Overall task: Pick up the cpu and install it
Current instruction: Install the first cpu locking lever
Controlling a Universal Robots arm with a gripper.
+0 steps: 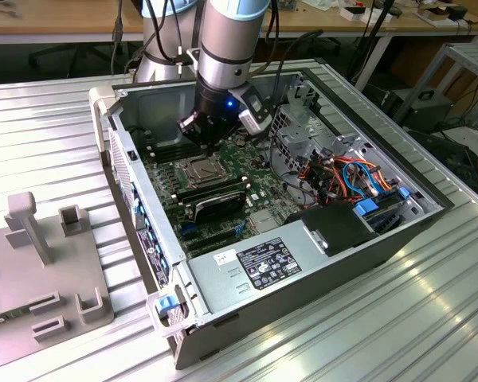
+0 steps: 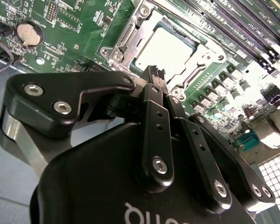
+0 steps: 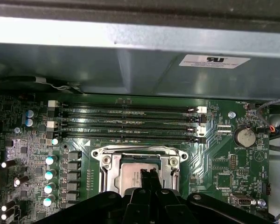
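Note:
The cpu [image 2: 164, 55] shows as a pale grey square lying flat inside the metal-framed socket [image 2: 130, 35] of the green board. It is also in the first wrist view, cpu [image 3: 130, 176], and in the exterior view, cpu [image 1: 200, 169]. My gripper [image 2: 154, 74] hangs just above the socket, a little off the chip's middle. Its two black fingers [image 2: 151, 116] are pressed together, shut, with nothing between them. In the first wrist view the gripper [image 3: 149, 173] tips sit over the chip's edge. The exterior view has the gripper [image 1: 210, 139] low inside the open computer case.
Long black memory slots [image 3: 130, 123] run beside the socket, towards the case wall [image 3: 130, 65]. A round coin battery [image 3: 246, 136] sits on the board. Coloured cables [image 1: 342, 175] and the power supply [image 1: 263, 263] fill the case's near side. A grey fixture [image 1: 40, 278] stands at the exterior view's left.

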